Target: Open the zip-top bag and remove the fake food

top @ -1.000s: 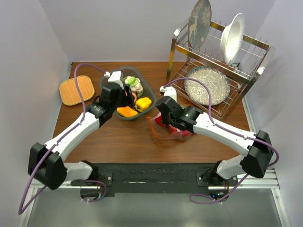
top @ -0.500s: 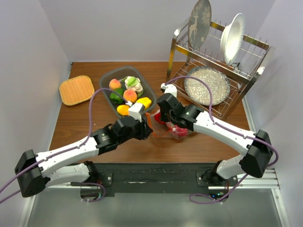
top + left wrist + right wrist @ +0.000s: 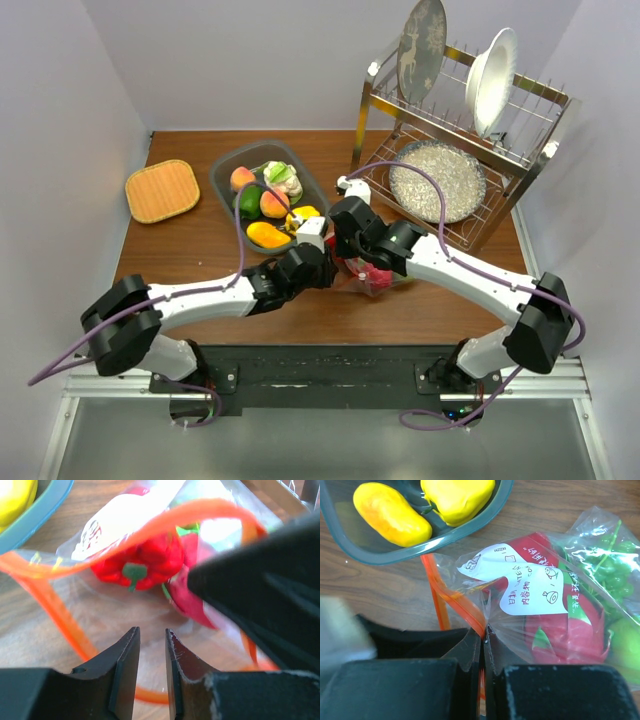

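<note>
There is one bag (image 3: 365, 275). Through its plastic two red pieces show, a pepper (image 3: 137, 562) and a darker piece (image 3: 187, 597). Two green ones also show, a bunch (image 3: 605, 565) and a round piece (image 3: 625, 645); any others are hidden. The bag bears one label (image 3: 530, 587) and one orange zip (image 3: 437, 597).

One tub (image 3: 218, 182) at 11 o'clock holds six pieces: a peach (image 3: 242, 178), a second peach (image 3: 272, 203), one green piece (image 3: 248, 206), one white-green piece (image 3: 284, 181), one orange piece (image 3: 268, 235) and one yellow piece (image 3: 304, 214).

One mat (image 3: 162, 190) sits at 10 o'clock. One rack (image 3: 362, 125) at 1 o'clock carries three dishes: two upright, a grey plate (image 3: 421, 45) and a white dish (image 3: 492, 80), and one speckled dish (image 3: 437, 180) lying flat.

Two arms are in view, the left arm (image 3: 200, 297) and the right arm (image 3: 470, 272).
</note>
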You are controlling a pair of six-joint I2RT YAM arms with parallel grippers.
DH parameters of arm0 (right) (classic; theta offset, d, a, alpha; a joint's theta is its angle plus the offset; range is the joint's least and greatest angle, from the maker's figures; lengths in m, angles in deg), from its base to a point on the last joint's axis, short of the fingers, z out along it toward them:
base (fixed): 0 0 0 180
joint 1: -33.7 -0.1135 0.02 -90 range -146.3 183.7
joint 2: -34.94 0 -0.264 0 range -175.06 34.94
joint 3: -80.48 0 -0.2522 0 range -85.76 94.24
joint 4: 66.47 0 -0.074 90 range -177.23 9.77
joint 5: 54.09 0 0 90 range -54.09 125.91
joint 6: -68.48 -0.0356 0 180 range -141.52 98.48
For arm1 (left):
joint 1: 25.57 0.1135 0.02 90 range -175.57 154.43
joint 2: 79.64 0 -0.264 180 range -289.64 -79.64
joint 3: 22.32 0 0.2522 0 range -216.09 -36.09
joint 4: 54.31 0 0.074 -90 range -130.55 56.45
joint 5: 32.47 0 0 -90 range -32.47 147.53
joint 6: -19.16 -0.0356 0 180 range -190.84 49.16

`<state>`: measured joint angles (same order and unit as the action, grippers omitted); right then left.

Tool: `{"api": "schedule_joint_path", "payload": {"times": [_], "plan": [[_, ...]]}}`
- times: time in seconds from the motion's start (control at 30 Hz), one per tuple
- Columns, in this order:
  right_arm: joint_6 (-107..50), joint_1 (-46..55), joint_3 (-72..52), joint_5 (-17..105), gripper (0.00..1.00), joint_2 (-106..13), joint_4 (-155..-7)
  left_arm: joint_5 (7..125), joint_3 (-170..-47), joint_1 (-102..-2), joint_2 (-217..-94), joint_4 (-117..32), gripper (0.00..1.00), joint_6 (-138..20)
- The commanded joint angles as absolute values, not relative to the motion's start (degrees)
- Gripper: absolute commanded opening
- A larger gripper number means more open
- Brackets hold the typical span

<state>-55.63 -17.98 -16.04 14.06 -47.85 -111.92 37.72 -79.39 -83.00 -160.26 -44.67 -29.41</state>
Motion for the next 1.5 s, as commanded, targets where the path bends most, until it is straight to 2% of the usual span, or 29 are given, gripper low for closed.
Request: {"api": "schedule_joint_path", "payload": {"times": [0.0, 0.2, 0.37, 0.6, 0.93, 1.0, 1.1, 1.47], "plan": [[-56.86, -17.89, -15.88, 14.64, 0.0, -44.87, -109.76, 34.15, -82.76, -82.44, -162.6, -51.61, 0.32, -28.74], [-56.94, -17.89, -17.11, 14.64, 0.0, -43.9, -109.76, 34.33, -84.6, -81.12, -165.59, -51.97, 0.34, -28.92], [-57.03, -17.89, -17.55, 14.55, 0.0, -43.02, -110.03, 33.63, -84.69, -80.06, -166.38, -51.97, 0.4, -28.65], [-57.03, -17.89, -17.82, 15.25, 0.0, -42.41, -110.12, 33.62, -84.51, -79.09, -168.05, -54.95, 0.4, -28.56], [-57.03, -17.89, -18.52, 15.08, 0.0, -41.88, -110.38, 34.06, -87.06, -78.57, -171.57, -55.93, 0.26, -28.83], [-57.03, -17.98, -18.52, 14.9, 0.0, -41.88, -110.47, 34.15, -86.97, -78.57, -171.75, -56.19, 0.2, -28.74], [-56.77, -17.89, -18.87, 13.94, 0.0, -42.23, -110.29, 35.46, -86.62, -78.65, -170.87, -56.01, 0.0, -29.35], [-53.34, -17.63, -15.88, 6.47, 0.0, -46.62, -111.35, 44.96, -79.6, -79.36, -160.68, -51.45, 0.0, -31.37]]}}
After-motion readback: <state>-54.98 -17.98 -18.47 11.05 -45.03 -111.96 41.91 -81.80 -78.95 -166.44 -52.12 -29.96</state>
